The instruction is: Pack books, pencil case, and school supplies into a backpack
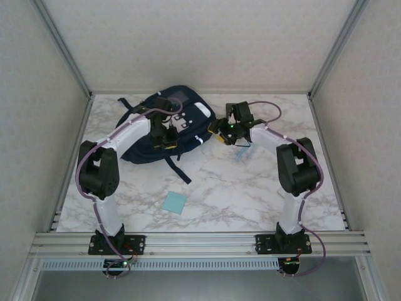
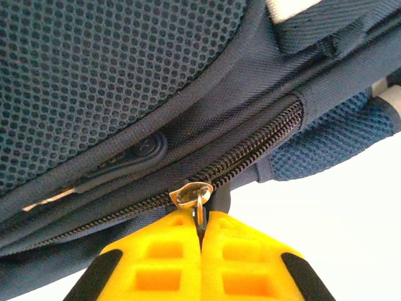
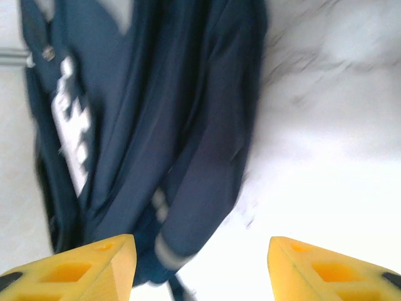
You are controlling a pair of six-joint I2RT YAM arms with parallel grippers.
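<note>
Backpack lies far left-centre on marble table. Left gripper pinched tight on zipper pull at bag's front edge. Right gripper just beside bag's right side, jaws spread, nothing between them. Light-blue square pad on near table, well apart from bag. Bluish packet by right gripper.

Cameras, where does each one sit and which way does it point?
Top external: above, behind the bases, looking down on table, backpack, left arm, right arm.
Left wrist: on the left gripper, against the zipper pull its shut fingers pinch.
Right wrist: on the open right gripper, facing backpack fabric and table.
Shared: all three show the backpack.
</note>
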